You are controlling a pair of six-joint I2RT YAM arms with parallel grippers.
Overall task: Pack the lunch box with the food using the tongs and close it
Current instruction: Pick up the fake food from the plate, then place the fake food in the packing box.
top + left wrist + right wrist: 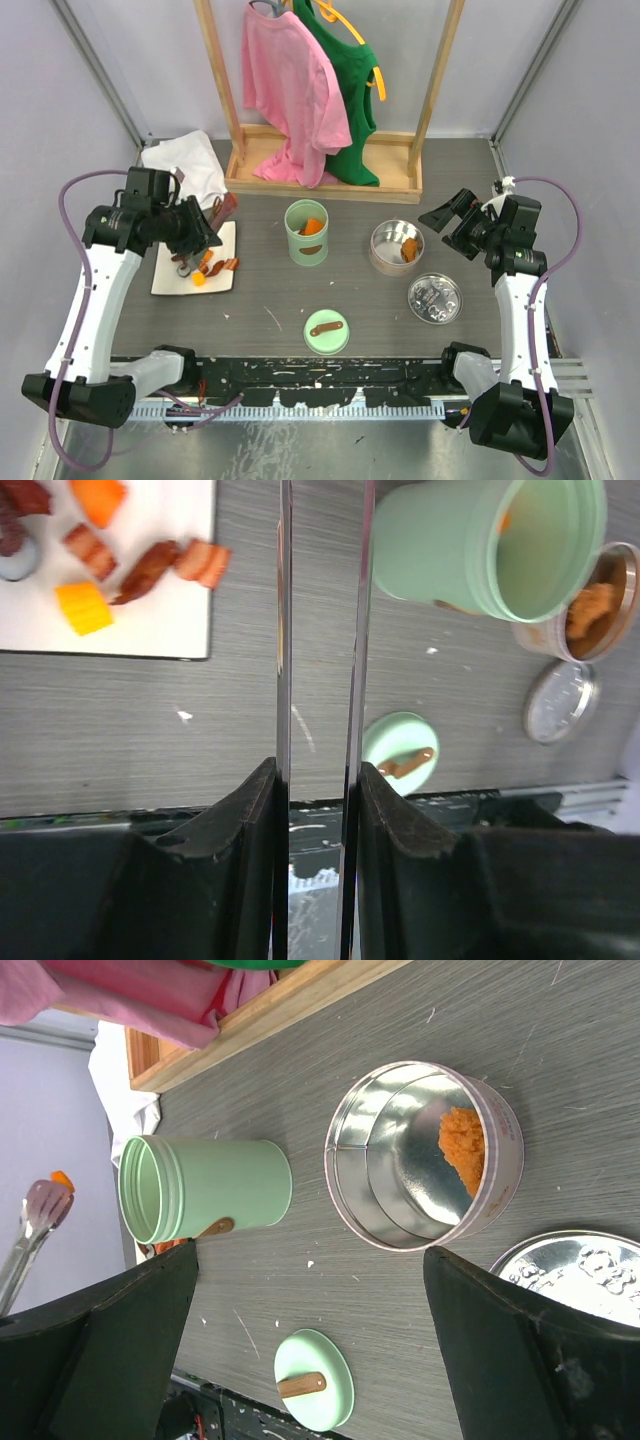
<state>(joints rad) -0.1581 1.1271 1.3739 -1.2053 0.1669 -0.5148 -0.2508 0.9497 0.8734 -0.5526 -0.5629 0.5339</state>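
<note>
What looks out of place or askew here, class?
The pink shirt hangs lopsided, its hem bunched on the wooden rack base. A white cloth lies crumpled at the back left of the table.

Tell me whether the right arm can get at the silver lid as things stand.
Probably yes: the silver lid lies uncovered, nothing on it, and the right gripper hangs open nearby with no object between them.

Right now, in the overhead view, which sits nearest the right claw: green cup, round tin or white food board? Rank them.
From the right gripper:
1. Round tin, just beside it.
2. Green cup, mid-table.
3. White board, far left.
</note>
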